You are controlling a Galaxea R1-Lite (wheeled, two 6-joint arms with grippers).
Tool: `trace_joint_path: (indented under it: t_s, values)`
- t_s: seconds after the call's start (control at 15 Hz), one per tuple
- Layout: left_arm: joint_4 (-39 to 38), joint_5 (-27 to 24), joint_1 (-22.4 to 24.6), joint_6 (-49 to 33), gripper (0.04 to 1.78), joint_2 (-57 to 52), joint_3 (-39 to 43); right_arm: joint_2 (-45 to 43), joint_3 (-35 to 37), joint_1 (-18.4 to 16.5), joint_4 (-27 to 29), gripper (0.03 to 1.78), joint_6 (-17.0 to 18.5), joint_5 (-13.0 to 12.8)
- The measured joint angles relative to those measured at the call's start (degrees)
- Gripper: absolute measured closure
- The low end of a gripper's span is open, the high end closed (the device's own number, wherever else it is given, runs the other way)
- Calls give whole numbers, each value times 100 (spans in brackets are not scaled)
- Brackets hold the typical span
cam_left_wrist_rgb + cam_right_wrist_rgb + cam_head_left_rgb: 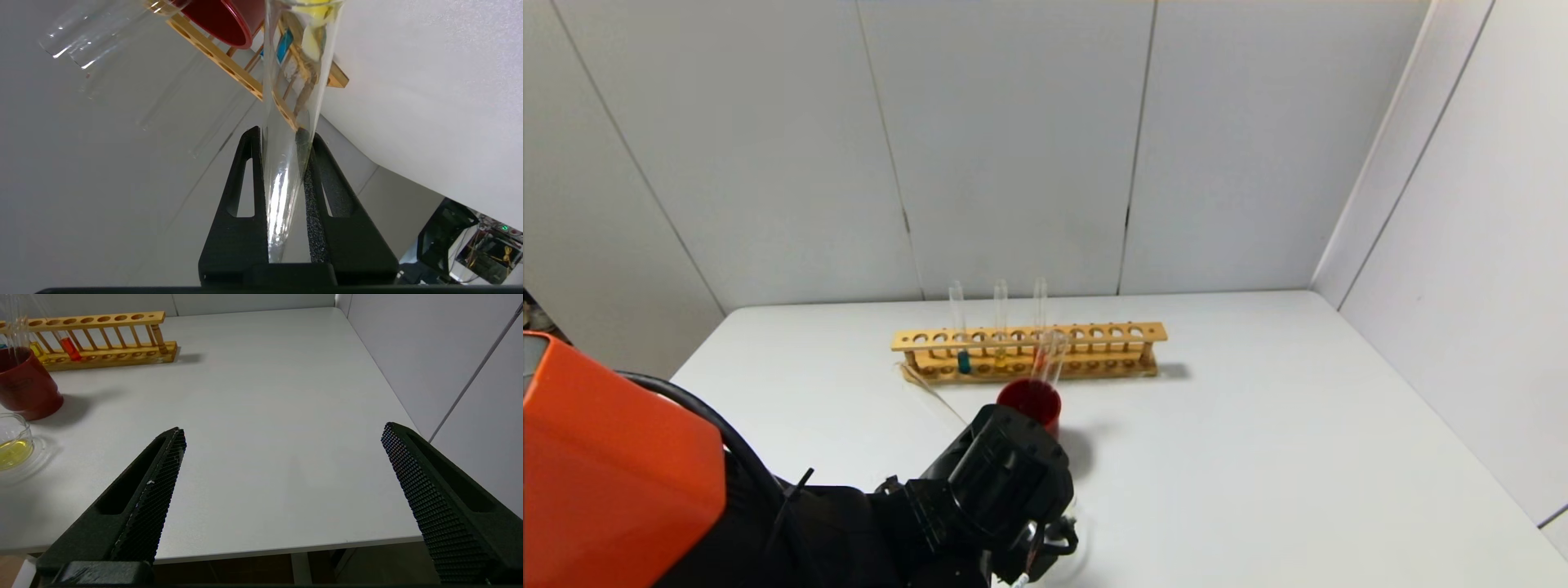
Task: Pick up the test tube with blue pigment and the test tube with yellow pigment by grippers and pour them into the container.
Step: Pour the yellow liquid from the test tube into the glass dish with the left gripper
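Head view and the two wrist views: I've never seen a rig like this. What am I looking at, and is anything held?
This is a two-armed robot. The head view looks down from its head; each wrist view looks along one arm's pincer. On the white table stand a wooden rack holding the test tube with blue pigment, a red cup and a glass container with yellow liquid inside. The left pincer is shut on a clear test tube. The right pincer hangs open, holding nothing.
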Motion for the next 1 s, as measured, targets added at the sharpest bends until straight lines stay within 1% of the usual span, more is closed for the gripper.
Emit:
trace_joint_path:
  t_s: [0.4, 0.8, 1.0]
  values:
    - [0, 215, -61, 83, 151, 87, -59, 0, -2, 0, -2, 6, 0, -2]
    - [0, 228, -77, 73, 151, 133, -59, 0, -2, 0, 0, 6, 0, -2]
    - [-94, 190, -83, -71, 151, 95, -72, 0, -2, 0, -2, 6, 0, -2]
